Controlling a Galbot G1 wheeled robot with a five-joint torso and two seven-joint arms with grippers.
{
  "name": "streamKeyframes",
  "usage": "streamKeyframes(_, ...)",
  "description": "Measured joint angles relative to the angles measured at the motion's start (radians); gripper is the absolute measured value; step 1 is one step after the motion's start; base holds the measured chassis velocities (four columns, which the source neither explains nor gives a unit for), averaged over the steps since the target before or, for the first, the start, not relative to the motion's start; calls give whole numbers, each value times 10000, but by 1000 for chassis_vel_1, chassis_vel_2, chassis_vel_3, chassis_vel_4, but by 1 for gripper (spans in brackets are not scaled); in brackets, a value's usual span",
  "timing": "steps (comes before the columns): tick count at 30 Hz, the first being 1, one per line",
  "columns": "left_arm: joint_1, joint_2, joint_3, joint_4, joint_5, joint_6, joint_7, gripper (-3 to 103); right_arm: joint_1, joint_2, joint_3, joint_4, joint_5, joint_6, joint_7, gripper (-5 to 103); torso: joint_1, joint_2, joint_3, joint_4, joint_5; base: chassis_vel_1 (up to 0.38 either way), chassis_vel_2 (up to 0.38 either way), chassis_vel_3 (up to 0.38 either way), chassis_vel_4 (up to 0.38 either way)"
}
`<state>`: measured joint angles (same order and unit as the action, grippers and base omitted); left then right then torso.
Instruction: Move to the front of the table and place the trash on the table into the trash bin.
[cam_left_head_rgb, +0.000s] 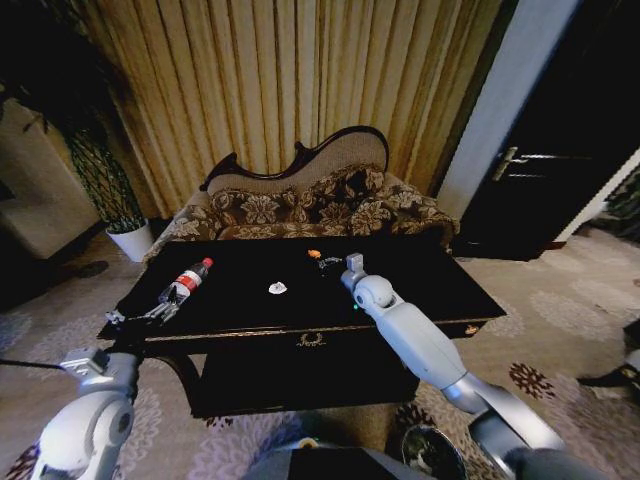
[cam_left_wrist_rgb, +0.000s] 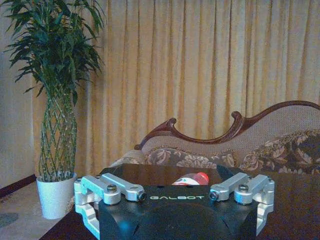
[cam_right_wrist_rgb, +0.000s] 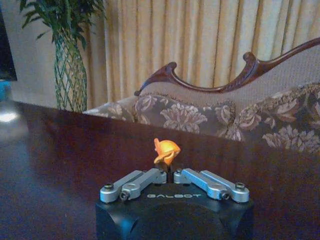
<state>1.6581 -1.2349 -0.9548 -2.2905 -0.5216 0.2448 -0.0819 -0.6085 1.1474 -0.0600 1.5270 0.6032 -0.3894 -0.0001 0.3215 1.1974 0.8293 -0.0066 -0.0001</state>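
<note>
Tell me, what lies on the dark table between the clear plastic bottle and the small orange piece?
In the head view, a small white crumpled scrap lies between the clear plastic bottle and the small orange piece.

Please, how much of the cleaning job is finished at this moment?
Done: the robot stands at the front of the table. In hand: the right claw looks shut on the orange piece, just above the tabletop; the open left claw sits at the bottle. Left: the bottle and the white scrap lie on the table, so no piece is binned yet.
</note>
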Motion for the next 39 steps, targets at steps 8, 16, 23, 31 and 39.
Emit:
streamKeyframes(8, -16, 17, 23, 51, 12, -2, 5, 100, -88, -221, 461, 854, 25, 5, 0, 2, 0, 0, 0, 1, 0, 0, 0, 0, 0)
streamKeyframes(16, -173, 23, 63, 152, 1, -9, 7, 100, -1206, -762, 2203, 2085, 83, 37, 1, 2, 0, 0, 0, -2, 1, 0, 0, 0, 0)
streamKeyframes(23, -403, 76, 138, 315, -78, -6, 5, 100, -2778, -737, 4058, 2777, -1126, 689, 1, 2, 0, 1, -1, -2, 0, 0, 0, 0, 0)
streamKeyframes(31, -454, 55, 217, 227, -89, 14, 5, 100, -3822, -559, 5255, 3081, -1698, 948, 1, 2, 0, 0, -1, 1, 2, 0, 0, 0, 0)
streamKeyframes(39, -408, 110, 154, 156, -241, -22, 14, 100, -5176, -578, 6180, 3899, -1182, 1192, 1, 2, 0, 0, -1, -1, 0, 0, 0, 0, 0)
